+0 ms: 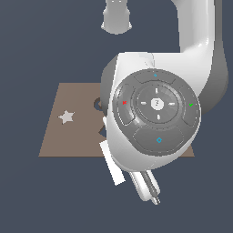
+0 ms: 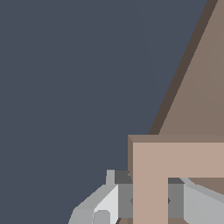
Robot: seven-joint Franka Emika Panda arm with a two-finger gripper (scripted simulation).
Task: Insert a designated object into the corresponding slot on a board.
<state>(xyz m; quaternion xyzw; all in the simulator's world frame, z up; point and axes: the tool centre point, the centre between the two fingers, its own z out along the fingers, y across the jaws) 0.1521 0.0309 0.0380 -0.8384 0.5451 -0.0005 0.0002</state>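
In the wrist view my gripper [image 2: 151, 202] is shut on one leg of the light-tan L-shaped piece [image 2: 151, 175]. Grey fingers [image 2: 124, 201] press it from both sides. The piece hangs over the edge of the brown board [image 2: 201, 87], above the dark floor. In the exterior view the arm's wrist [image 1: 157, 118] covers about the right half of the board [image 1: 68, 141], but the gripper's fingers and the pale piece stick out below it. Dark recess parts [image 1: 98, 104] peek out beside the wrist. I cannot tell which is the L slot.
A pale star piece [image 1: 67, 117] lies on the board toward the exterior view's left. The arm's base [image 1: 117, 18] stands behind the board. Dark floor [image 1: 36, 191] surrounds the board.
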